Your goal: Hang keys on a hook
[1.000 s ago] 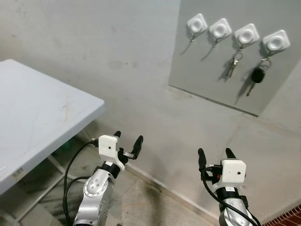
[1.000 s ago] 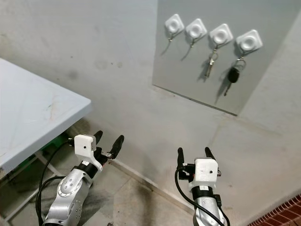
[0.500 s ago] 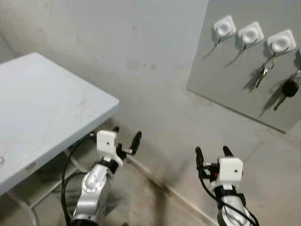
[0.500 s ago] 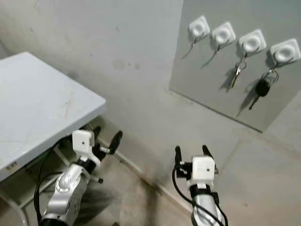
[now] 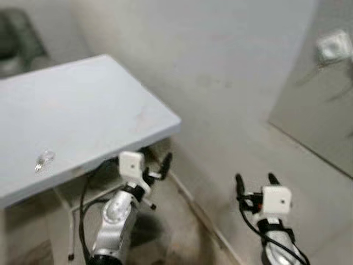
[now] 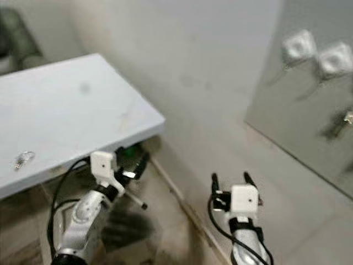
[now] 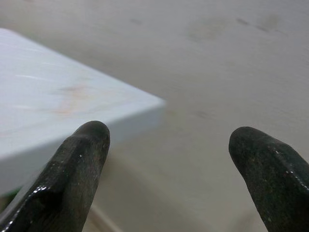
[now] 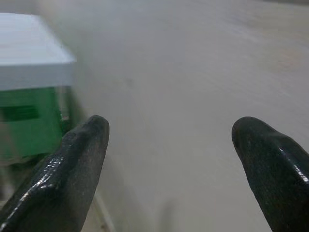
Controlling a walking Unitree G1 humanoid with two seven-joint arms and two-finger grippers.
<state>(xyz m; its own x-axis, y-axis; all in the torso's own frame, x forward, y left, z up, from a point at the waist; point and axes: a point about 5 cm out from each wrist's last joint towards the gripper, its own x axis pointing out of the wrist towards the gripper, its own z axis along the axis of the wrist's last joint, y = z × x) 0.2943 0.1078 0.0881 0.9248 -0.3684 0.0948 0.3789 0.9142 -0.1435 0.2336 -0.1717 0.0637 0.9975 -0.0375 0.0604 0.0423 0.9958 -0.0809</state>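
Observation:
A small bunch of keys (image 5: 43, 160) lies on the white table (image 5: 88, 105), near its front left edge. The grey hook board (image 6: 309, 110) hangs on the wall at far right, blurred, with white hooks (image 6: 300, 47) along its top and a key (image 6: 346, 117) hanging from one. My left gripper (image 5: 157, 165) is open and empty by the table's corner; its wrist view frames that corner (image 7: 145, 104) between the fingers (image 7: 82, 164). My right gripper (image 5: 255, 179) is open and empty, held low in front of the wall, well below the board.
A green box (image 8: 29, 121) sits under the table beside its legs (image 5: 63, 221). The plain grey wall (image 5: 220, 66) runs from the table to the board and meets the floor (image 5: 182, 232) just ahead. A dark shape (image 5: 16, 38) stands behind the table.
The camera has swung left: the table now takes up the left half, the keys on it have come into view, and the hook board has slid to the right edge. Both grippers stay open.

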